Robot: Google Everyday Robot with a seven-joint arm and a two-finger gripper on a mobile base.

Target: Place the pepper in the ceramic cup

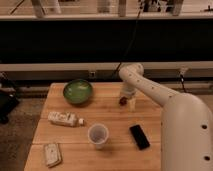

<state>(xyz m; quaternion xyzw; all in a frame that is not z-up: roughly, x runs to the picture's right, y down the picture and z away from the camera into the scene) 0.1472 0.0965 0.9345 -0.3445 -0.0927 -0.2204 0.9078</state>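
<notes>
A robot test lab or workroom is suggested, not a home. 1 wooden table (115, 114) is set vs. a dark wall panel (60, 42) w/ a pale rail (60, 66) & 1 socket (92, 74). A cable (131, 40) is hung down the wall. A white robot arm (150, 90) is seen over the table, gripper (126, 101) low nr the far edge.

- Bench (107, 112): light wood, planked top.
- Green bowl (78, 91): upright, far left part of the bench.
- White bottle (65, 119): lying on its side, nearer than the bowl.
- Black phone (139, 136): lying flat, near right part.
- Pale flat packet (52, 154): near left corner, type not discernible.
</notes>
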